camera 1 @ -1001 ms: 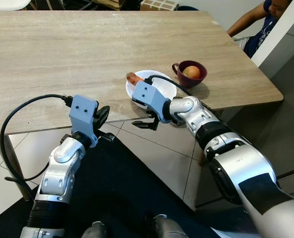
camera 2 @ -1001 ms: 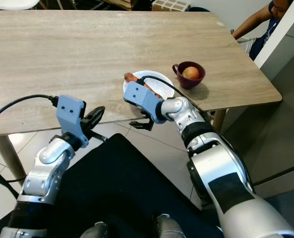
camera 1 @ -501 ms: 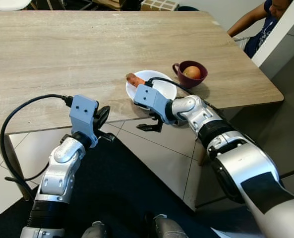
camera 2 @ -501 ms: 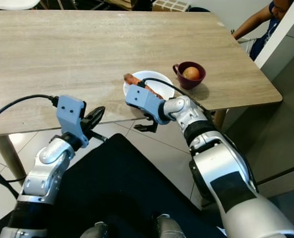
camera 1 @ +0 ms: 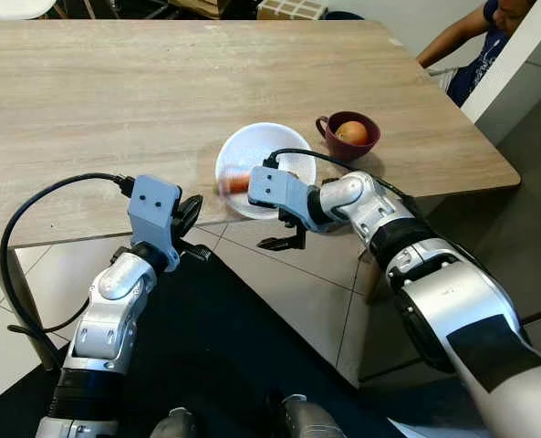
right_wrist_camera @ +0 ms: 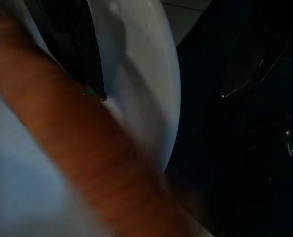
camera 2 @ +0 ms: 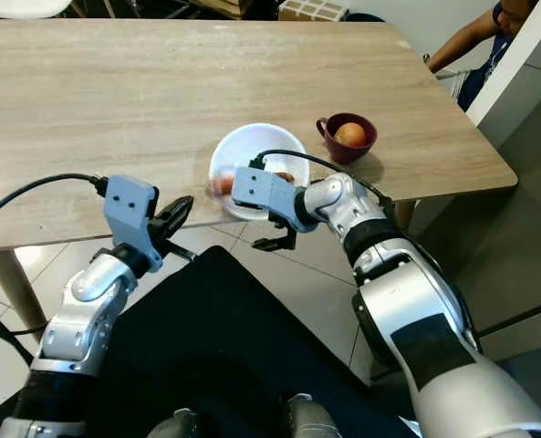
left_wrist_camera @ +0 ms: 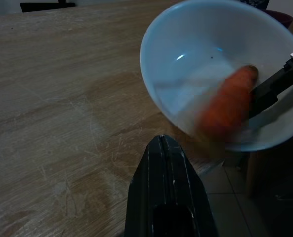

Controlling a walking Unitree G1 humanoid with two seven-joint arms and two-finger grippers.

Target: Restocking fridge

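Gripping white plate (camera 1: 263, 157) rim, right gripper (camera 1: 284, 222) fingers apparently clamped

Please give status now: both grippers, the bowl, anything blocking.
Right gripper clamped on rim of white round bowl, orange carrot inside, at wooden table edge. Left gripper idle, shut. Dark red cup beside.

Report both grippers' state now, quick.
Left gripper: shut, holding nothing, at the wooden table's near edge.
Right gripper: shut on the white round plate's rim; the orange carrot lies on it.
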